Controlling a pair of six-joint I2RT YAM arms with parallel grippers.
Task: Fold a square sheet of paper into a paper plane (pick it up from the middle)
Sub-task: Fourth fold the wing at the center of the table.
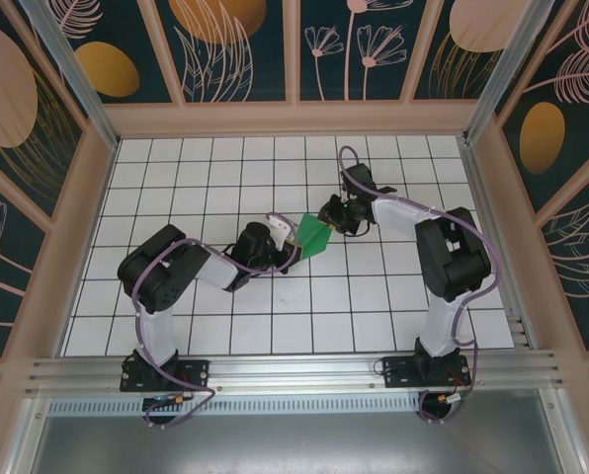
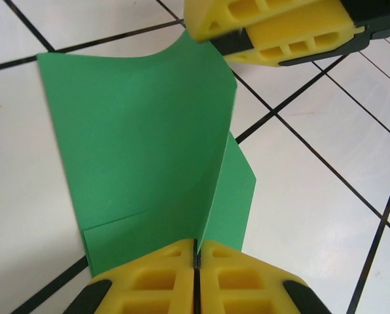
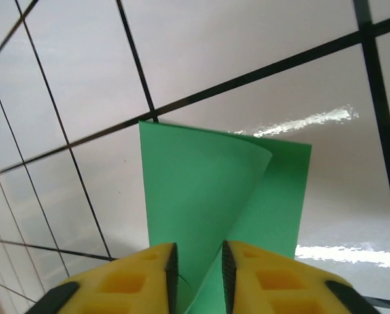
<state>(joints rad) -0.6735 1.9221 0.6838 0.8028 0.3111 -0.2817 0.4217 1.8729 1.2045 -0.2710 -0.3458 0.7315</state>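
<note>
Roughly at the middle of the white-tiled desk (image 1: 176,296), the green sheet of paper (image 1: 312,235) stands partly folded and lifted between the two arms. The left claw (image 1: 293,242) meets it from 8 o'clock and the right claw (image 1: 336,217) from 2 o'clock. From above, both sets of fingertips are too small to read.

Seen from the left wrist, the left claw (image 2: 196,261) is pressed together on the sheet of paper (image 2: 136,144) at 6 o'clock. One broad flap curls away toward 11 o'clock and a narrower one drops toward 4 o'clock. Yellow fingers (image 2: 293,36) of the right claw cross the corner at 1 o'clock, cut off by the frame.

Seen from the right wrist, the right claw (image 3: 198,275) has its pads standing apart with the sheet of paper (image 3: 201,190) running between them. Whether either pad touches it is hard to tell, and the sheet's near edge is hidden behind the fingers.
</note>
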